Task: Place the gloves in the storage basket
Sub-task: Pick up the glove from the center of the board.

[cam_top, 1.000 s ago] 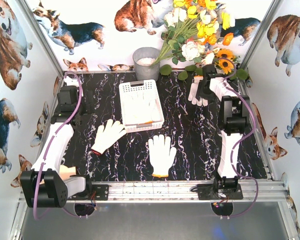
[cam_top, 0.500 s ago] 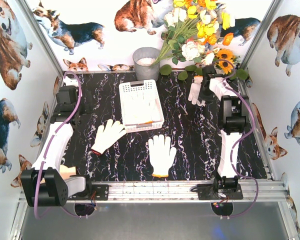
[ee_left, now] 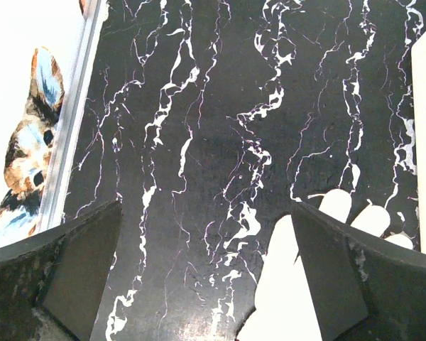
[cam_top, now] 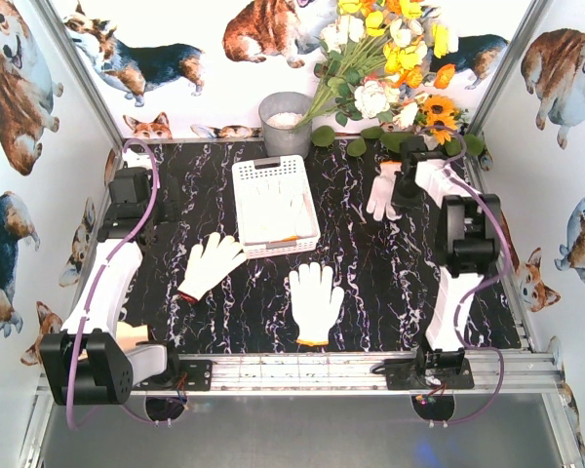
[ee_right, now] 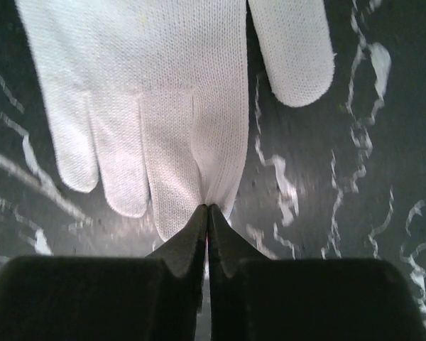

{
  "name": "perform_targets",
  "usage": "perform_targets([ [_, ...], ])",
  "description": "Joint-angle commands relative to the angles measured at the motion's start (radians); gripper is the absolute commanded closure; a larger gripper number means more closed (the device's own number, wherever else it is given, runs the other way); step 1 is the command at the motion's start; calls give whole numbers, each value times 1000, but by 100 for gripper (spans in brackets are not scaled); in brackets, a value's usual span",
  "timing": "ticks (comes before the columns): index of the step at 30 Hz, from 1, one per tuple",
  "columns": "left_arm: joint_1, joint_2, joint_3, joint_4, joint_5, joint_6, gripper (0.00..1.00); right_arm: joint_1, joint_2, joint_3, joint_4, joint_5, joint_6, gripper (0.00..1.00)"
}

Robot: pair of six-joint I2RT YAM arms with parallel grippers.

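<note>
The right gripper [ee_right: 208,213], jaws pinched shut on the finger end of a white glove [ee_right: 163,92] stretching straight away from them at the tabletop's [cam_top: 370,263] far right, has the storage basket [cam_top: 268,162] well to its left, while the left gripper [ee_left: 206,213] hovers with jaws apart.

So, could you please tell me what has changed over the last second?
The right gripper, fingers shut on a fingertip of the white knit glove, has drawn back slightly toward its base, bringing the glove along. The open left gripper, the two white gloves lying near the front and the white perforated plastic basket stayed put.
</note>
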Motion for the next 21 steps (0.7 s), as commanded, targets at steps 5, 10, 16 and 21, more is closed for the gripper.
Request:
perform_targets([
  [5,13,-56,-21,37,13,11,0,-4,-337,-241,17,-73,38,100],
  [10,13,-74,-31,45,42,4,0,10,-526,-399,-1,-151,68,100],
  [16,13,-98,-47,60,130,-6,0,39,-751,-512,-42,-248,150,100],
  [21,9,-105,-56,65,160,-11,0,174,-900,-639,34,-255,336,100],
])
